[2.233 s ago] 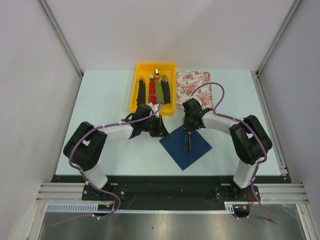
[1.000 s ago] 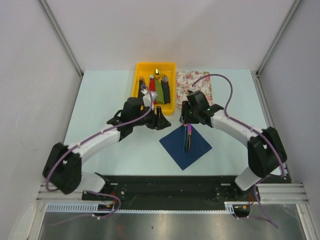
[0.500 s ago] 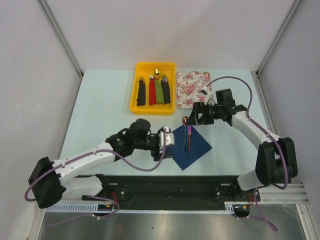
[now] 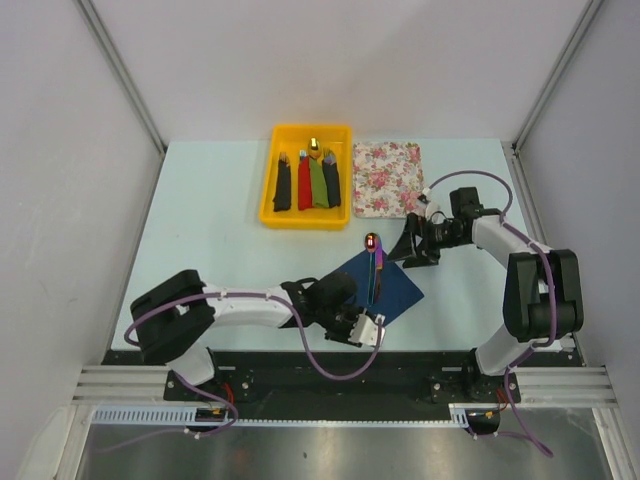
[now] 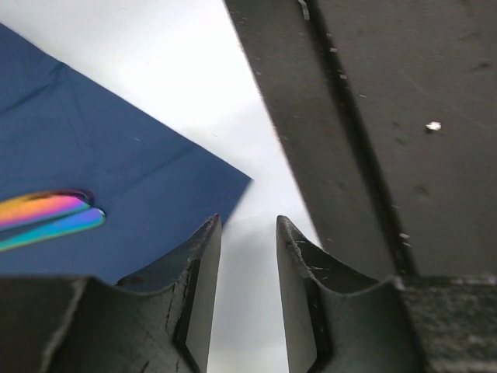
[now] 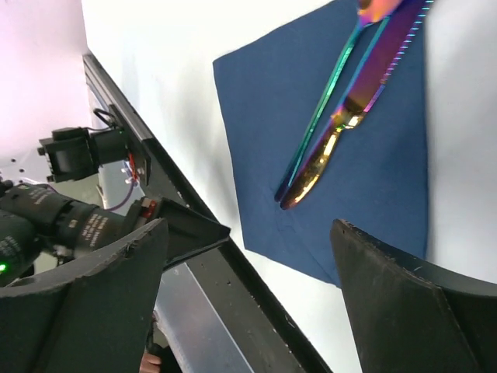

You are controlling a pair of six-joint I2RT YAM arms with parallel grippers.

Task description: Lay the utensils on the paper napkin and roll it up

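The dark navy paper napkin (image 4: 396,291) lies as a diamond near the table's front edge. Two iridescent utensils (image 4: 376,274) rest side by side on it, and the spoon's red-glinting bowl (image 4: 371,241) reaches the napkin's far corner. My left gripper (image 4: 360,328) sits low at the napkin's near corner. Its jaws stand a narrow gap apart with only bare table between them, and the napkin (image 5: 116,179) corner lies just ahead of my left gripper (image 5: 247,223). My right gripper (image 4: 408,250) hovers right of the napkin's far corner. In the right wrist view it (image 6: 248,225) is wide open and empty, looking down on the utensils (image 6: 342,116).
A yellow tray (image 4: 306,217) at the back holds black, red and green bundles (image 4: 308,183). The floral mat (image 4: 388,178) lies to its right. The black base rail (image 5: 388,116) runs along the table's near edge, close to my left gripper.
My left arm swung from the tray down to the napkin's near corner and its jaws opened a little. My right gripper let go of the utensils, opened wide and drew off to the right.
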